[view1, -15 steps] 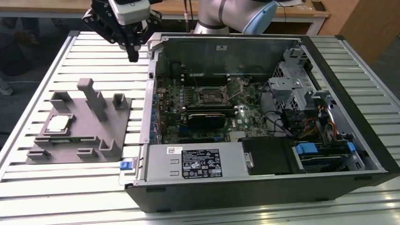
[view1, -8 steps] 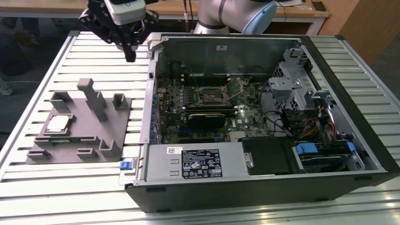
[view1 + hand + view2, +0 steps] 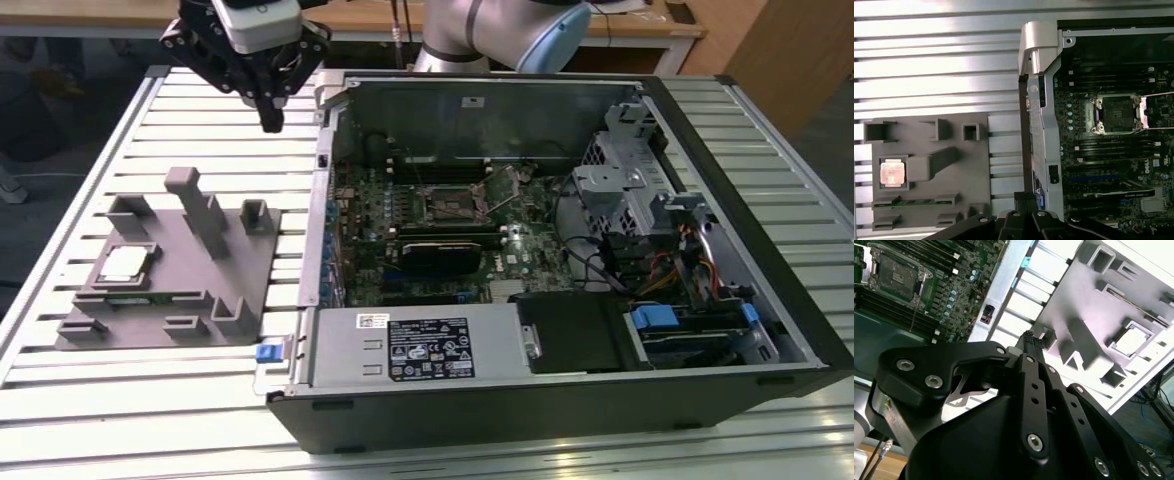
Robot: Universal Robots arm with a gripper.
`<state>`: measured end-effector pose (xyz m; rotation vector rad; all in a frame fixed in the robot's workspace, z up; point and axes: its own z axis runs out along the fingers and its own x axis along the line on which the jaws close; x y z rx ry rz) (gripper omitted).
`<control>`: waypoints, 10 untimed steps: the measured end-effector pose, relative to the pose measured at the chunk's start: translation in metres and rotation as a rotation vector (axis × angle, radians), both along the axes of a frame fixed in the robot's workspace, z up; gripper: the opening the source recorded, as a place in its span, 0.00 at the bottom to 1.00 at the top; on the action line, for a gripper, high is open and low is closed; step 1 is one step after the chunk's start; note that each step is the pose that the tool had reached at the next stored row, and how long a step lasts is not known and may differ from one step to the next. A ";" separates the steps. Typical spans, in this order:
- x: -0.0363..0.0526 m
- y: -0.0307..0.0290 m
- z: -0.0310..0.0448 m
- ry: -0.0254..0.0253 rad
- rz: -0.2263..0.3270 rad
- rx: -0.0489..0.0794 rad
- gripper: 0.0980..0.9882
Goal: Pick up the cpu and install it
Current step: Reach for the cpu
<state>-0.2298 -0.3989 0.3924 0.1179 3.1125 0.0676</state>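
- The cpu (image 3: 123, 265) lies flat in a square recess of the grey fixture (image 3: 180, 290), on the fixture's side away from the computer case (image 3: 561, 400).
- The gripper (image 3: 272, 120) hangs above the surface (image 3: 134, 400) past the fixture's far corner. Its fingers look pressed together, holding nothing.
- The step looks like reaching for the cpu. Done well, the fingers are spread, square to the chip's edges, and clear of the fixture's upright blocks.
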 end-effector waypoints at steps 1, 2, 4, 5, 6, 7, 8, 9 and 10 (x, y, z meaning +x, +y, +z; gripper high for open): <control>-0.0008 0.0000 0.0000 0.0000 0.000 0.000 0.01; -0.0017 0.0000 0.0000 0.0000 0.000 0.000 0.01; -0.0034 0.0000 -0.0001 -0.0001 0.000 0.000 0.01; -0.0042 0.0000 -0.0001 0.0000 0.000 0.000 0.01; -0.0050 0.0000 0.0000 0.0000 0.000 0.000 0.01; -0.0058 0.0000 -0.0001 0.0000 0.000 0.000 0.01; -0.0066 0.0000 -0.0001 0.0000 0.000 0.000 0.01; -0.0074 0.0000 -0.0001 -0.0001 0.000 0.000 0.01; -0.0083 0.0000 -0.0002 -0.0001 0.000 0.000 0.01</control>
